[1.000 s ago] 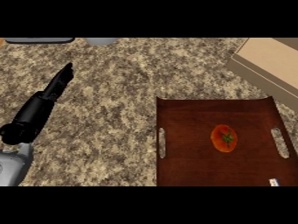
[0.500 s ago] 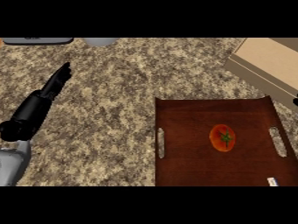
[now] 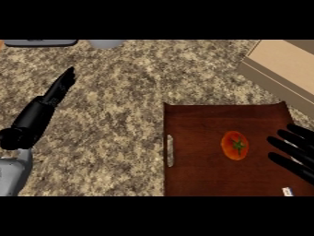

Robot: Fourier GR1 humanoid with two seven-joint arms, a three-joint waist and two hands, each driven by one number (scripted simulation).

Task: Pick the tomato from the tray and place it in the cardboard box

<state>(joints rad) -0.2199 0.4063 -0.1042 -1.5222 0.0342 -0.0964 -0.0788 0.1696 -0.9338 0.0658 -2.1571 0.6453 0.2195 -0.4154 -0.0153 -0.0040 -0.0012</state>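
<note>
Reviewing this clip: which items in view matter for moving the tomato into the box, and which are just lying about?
Belongs to the job:
- red round tomato
- dark brown wooden tray
- tan cardboard box
- black right hand, open, over the tray's right side

Just lying about:
- dark grey flat object at the far edge
- pale grey round object beside it
- black left hand, open, resting

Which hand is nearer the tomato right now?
Right. The right hand is over the tray's right side, fingers straight, just right of the tomato. The left hand is far off to the tomato's left, over the counter.
</note>
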